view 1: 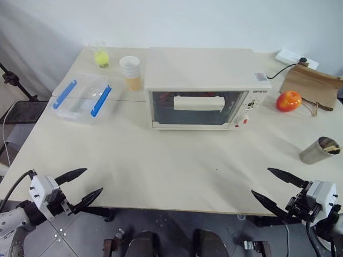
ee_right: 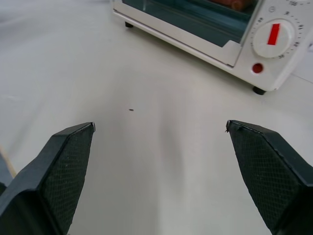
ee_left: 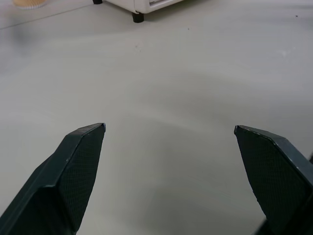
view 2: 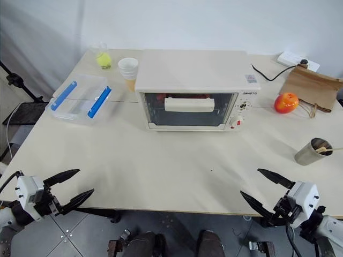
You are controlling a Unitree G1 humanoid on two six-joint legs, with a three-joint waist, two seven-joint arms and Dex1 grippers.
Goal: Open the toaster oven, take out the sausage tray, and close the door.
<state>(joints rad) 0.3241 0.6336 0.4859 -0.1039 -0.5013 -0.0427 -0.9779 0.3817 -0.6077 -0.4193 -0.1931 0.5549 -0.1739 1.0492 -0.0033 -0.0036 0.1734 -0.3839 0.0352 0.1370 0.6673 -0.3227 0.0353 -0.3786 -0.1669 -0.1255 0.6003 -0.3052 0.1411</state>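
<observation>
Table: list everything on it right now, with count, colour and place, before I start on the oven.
table: 1, cream, under everything
toaster oven: 1, cream-white, centre back
door: 1, dark glass, cream handle, shut
sausage tray: 1, sausages dimly visible behind the glass
plastic box: 1, clear with blue clips, left of oven
paper cups: small stack, white, beside oven's left rear
glass: 1, clear, yellow-green contents, far left corner
orange fruit: 1, right of oven
paper bag: 1, brown, far right
metal cup: 1, grey, right edge
power strip: 1, white, back right
left gripper: open, near edge
right gripper: open, near edge
</observation>
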